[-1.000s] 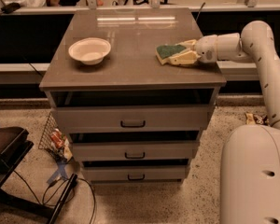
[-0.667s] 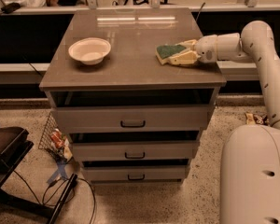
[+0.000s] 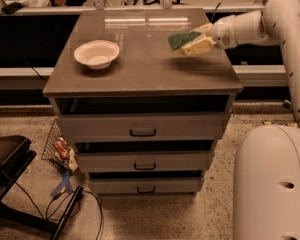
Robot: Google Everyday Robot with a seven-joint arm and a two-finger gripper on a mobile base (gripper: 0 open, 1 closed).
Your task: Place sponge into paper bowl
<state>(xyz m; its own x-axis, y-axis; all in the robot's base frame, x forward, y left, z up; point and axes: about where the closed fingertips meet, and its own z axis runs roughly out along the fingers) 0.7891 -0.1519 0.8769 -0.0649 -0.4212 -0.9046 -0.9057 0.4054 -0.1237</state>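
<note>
Gripper: the gripper [image 3: 204, 37] is over the right side of the cabinet top [image 3: 150, 71], squeezed tight on the sponge.
Sponge: the sponge [image 3: 186, 42] is up in the air, tilted, green side up.
Paper bowl: the paper bowl [image 3: 96, 53] sits upright and empty on the left side, well apart from the sponge.
Step in hand: lifting the sponge off the cabinet top.
How to do it well: the arm should pass high over the rim, stop above the bowl's middle, go down a little, then let go.
Watch out: the bowl looks light, so a bump could push it away.
</note>
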